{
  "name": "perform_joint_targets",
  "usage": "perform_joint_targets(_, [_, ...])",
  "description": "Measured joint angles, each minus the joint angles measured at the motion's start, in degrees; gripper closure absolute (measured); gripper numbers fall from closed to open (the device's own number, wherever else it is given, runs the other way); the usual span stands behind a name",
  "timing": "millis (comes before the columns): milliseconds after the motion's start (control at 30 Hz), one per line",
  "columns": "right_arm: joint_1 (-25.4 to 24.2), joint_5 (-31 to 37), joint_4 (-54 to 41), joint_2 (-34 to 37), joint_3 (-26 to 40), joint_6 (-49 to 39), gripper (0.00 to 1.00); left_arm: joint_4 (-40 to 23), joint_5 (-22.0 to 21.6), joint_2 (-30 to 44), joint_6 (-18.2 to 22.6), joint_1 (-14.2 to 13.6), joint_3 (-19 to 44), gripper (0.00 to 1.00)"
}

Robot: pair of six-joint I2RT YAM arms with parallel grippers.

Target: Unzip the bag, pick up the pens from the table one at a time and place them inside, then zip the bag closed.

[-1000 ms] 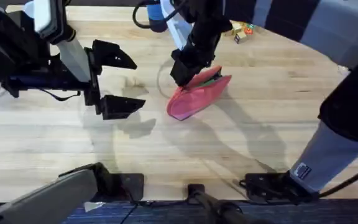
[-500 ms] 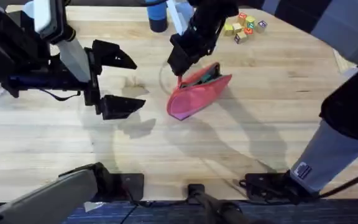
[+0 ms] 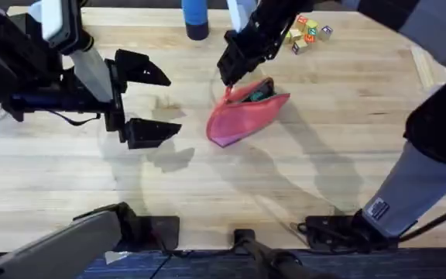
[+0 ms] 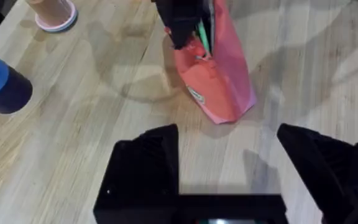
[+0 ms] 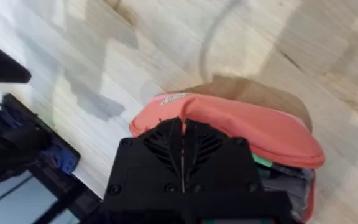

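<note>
Soft oblong pink-red bag [image 3: 245, 118], mouth agape

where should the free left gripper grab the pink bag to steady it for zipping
Probably the bag's closed lower corner, the end toward the left gripper, approached low from that side. That corner tapers flat on the table, while the right gripper already occupies the zipper end.

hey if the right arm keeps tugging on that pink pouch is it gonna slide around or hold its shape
The bag looks soft: its fabric wall sags and creases below the right gripper, shut at its zipper end, so it will likely flop rather than hold shape. It lies unpinned on smooth table planks, the left gripper open beside it, so a sideways pull probably drags it.
</note>
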Motion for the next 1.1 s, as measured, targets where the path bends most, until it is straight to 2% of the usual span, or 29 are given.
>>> perform_joint_targets(167, [-2.3,-1.4,0.8,0.0,0.0,0.8,0.971,0.0,0.1,0.0,0.0,0.0,0.0,0.007])
perform_joint_targets(733, [-4.5,-2.5,-0.8,0.0,0.0,1.0,0.971,0.5,0.1,0.1,0.0,-0.2,0.0,0.008])
perform_joint_targets(933, [-4.5,-2.5,-0.8,0.0,0.0,1.0,0.971,2.8,0.7,5.3,-1.2,-3.4,0.0,0.008])
perform_joint_targets(1100, [-4.5,-2.5,-0.8,0.0,0.0,1.0,0.972,6.1,4.0,10.4,-1.7,-6.9,0.0,0.008])
